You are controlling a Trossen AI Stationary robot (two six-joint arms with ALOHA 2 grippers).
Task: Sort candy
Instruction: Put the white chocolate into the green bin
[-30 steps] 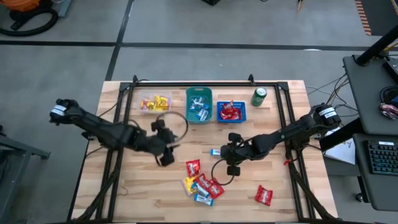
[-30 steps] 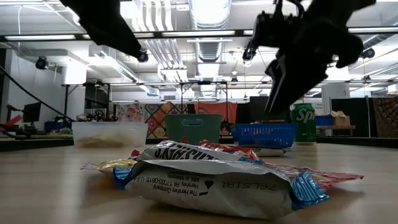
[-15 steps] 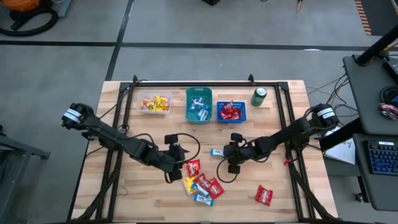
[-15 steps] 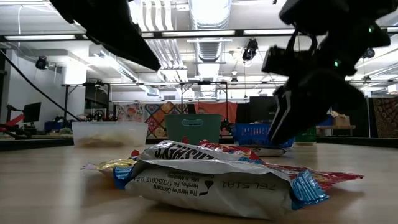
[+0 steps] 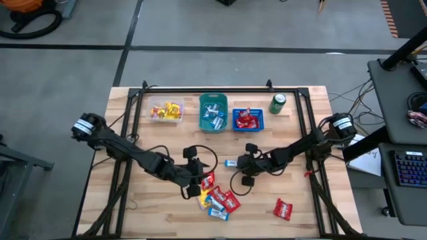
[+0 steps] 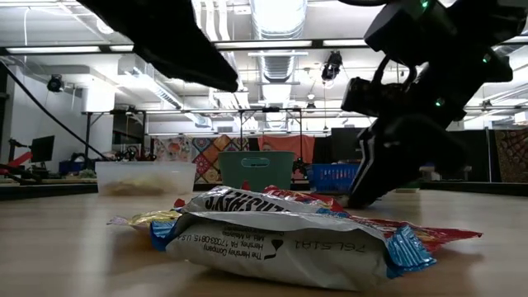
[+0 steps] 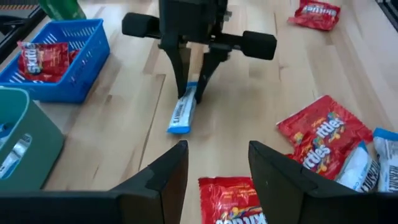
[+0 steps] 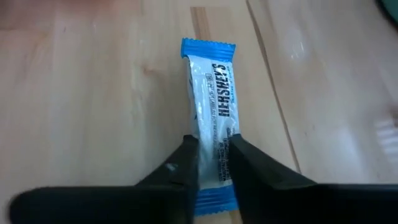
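A pale wooden table (image 5: 153,207) stands on grey floor. Mid-frame, the right gripper (image 8: 213,163) pinches a blue-and-white candy bar (image 8: 211,93) lying flat on the planks. The left gripper (image 7: 217,163) hangs open above the candy pile (image 5: 215,195), lower centre.

Bright ceiling lights glare behind silhouetted arms

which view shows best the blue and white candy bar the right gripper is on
The right wrist view: the blue and white candy bar fills the picture, lying on the wood with the right gripper closing its fingers on one end. The left wrist view shows it farther off. The high view shows only a small speck; the low view hides it.
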